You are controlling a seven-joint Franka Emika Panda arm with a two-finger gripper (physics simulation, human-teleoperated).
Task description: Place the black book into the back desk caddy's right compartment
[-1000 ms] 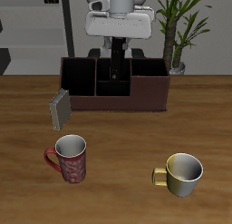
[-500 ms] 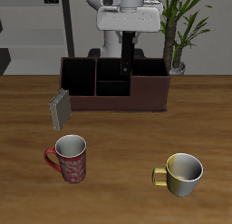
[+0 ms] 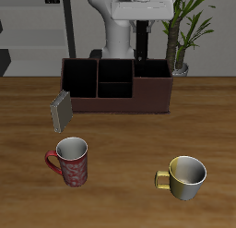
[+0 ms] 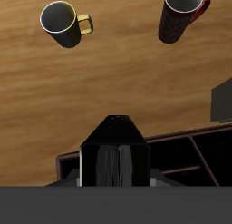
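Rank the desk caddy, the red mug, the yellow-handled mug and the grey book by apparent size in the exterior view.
1. Desk caddy, clearly largest.
2. Red mug and yellow-handled mug: look alike, unranked.
3. Grey book, smallest, though farther back.

Wrist view over the caddy, book held end-on

The black book (image 4: pixel 113 160) stands edge-on between the gripper's (image 4: pixel 113 173) fingers, its narrow end facing the camera and its glossy face showing pale vertical streaks; the grey fingers themselves show at both sides of it. Directly beyond the book lies the back desk caddy (image 4: pixel 181 146), its maroon-brown rim and dark divided sections spreading out to both sides of the book. Past the caddy is bare wooden tabletop (image 4: pixel 118 73). Well apart from the caddy stand two mugs: a yellow-handled metal mug (image 4: pixel 62 23) and a red patterned mug (image 4: pixel 183 14). A grey book (image 4: pixel 223 101) shows just beside the caddy's end.
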